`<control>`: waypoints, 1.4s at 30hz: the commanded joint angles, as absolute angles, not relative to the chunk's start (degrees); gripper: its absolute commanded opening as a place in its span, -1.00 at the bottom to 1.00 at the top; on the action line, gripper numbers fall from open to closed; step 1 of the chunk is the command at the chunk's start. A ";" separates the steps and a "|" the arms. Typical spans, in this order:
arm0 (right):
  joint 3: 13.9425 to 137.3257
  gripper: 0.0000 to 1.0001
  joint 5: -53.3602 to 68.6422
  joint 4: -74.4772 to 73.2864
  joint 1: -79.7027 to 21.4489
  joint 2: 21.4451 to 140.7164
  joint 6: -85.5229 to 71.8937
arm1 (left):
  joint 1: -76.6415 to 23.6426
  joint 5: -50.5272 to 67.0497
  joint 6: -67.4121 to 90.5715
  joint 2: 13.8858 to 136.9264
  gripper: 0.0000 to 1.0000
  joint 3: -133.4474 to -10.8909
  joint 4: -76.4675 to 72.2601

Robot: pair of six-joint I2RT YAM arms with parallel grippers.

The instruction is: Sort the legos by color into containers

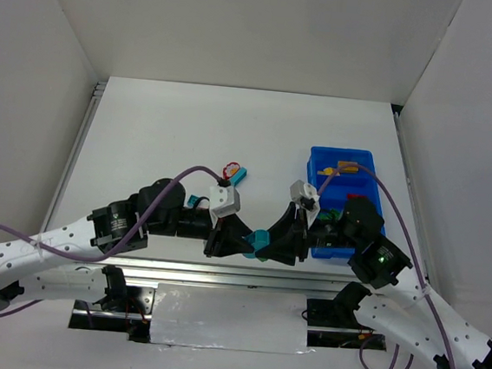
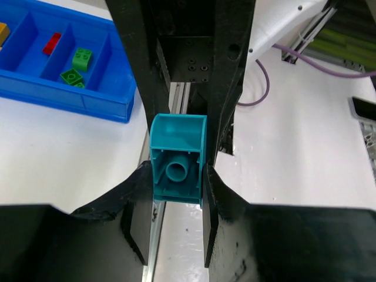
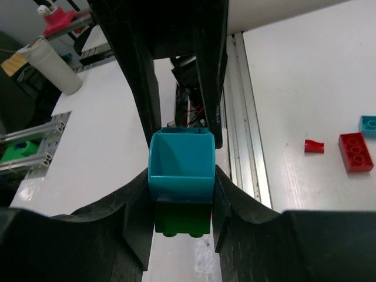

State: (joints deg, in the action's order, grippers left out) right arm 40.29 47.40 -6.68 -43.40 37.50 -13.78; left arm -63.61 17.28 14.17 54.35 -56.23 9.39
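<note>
"Over the near edge of the tabletop (image 1: 190, 127), why are both arms on one piece?"

"The left claw (image 2: 176, 191) is pinched tight on the cyan lego (image 2: 176, 167). The right claw (image 3: 181, 194) clamps it too, with a green brick (image 3: 182, 222) stuck beneath. Probably they'll pull the colours apart."

"And the blue tray (image 1: 315, 169)?"

"Just beside them, to the right, holding a red lego (image 2: 51, 43)."
</note>
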 commanded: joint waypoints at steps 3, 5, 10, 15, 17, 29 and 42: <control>42.72 -1.00 50.62 -1.24 -43.51 38.85 -13.09 | -63.90 22.41 12.92 53.88 -0.50 -55.99 5.19; 42.80 -1.00 51.41 -0.44 -43.50 39.20 -13.27 | -63.90 22.24 12.75 53.44 -0.87 -55.72 4.57; 42.54 0.26 51.68 -0.18 -43.42 39.20 -13.54 | -63.90 17.85 13.44 52.47 -1.00 -55.81 4.31; 42.45 0.43 49.31 -3.69 -43.42 38.06 -11.43 | -63.90 13.01 13.10 50.54 -1.00 -55.90 5.54; 41.93 0.33 49.22 -3.60 -43.42 37.53 -11.43 | -63.90 13.53 12.83 50.10 -1.00 -56.07 5.80; 42.27 -1.00 47.90 -5.36 -43.33 37.79 -10.29 | -63.90 10.29 13.62 49.49 -1.00 -56.25 5.28; 40.95 -1.00 28.35 -10.71 -43.33 42.98 -11.76 | -63.90 -4.37 14.49 42.28 -1.00 -62.31 12.64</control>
